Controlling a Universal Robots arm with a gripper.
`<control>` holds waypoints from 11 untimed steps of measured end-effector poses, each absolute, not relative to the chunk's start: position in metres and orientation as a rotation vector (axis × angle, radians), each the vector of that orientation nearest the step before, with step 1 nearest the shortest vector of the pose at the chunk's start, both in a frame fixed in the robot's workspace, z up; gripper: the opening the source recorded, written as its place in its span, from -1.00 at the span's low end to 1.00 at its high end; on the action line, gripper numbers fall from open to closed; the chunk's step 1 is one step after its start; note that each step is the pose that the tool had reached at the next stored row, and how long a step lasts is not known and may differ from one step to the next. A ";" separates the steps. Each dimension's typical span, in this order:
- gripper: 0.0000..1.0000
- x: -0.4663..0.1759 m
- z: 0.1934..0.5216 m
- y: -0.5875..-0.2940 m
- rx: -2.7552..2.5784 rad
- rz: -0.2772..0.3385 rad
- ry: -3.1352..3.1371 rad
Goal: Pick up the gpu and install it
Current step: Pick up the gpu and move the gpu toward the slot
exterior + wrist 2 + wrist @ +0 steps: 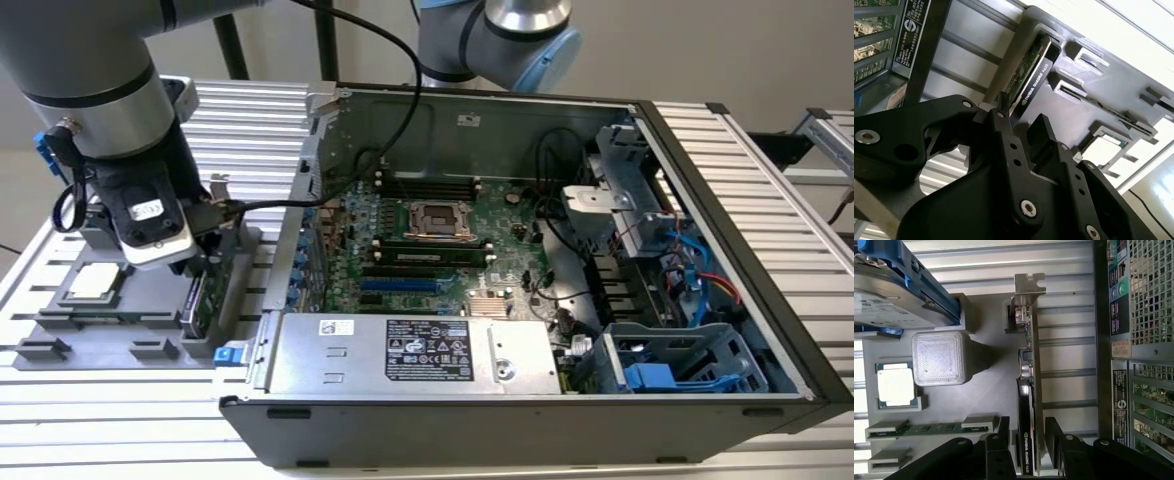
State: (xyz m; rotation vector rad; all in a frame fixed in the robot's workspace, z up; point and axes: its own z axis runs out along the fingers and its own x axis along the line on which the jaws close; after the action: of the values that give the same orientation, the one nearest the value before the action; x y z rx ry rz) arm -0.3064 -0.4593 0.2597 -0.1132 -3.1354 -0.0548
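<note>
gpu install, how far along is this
Nothing finished yet. The gpu stands on edge in the grey holder, outside the computer case. In hand: the open gripper straddles the card, one finger either side. Left: lifting it and seating it on the motherboard.

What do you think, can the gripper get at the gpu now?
Probably yes: the gripper has its open fingers astride the gpu, which stands on edge in the grey holder, with nothing between them and the card.
</note>
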 end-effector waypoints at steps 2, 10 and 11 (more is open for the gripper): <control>1.00 -0.306 0.259 -0.459 -0.113 -0.055 -3.135; 1.00 -0.306 0.257 -0.459 -0.113 -0.055 -3.135; 1.00 -0.306 0.256 -0.459 -0.113 -0.055 -3.135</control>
State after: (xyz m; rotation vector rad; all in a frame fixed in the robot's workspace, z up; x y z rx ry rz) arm -0.3065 -0.4592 0.2565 -0.1133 -3.1349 -0.0549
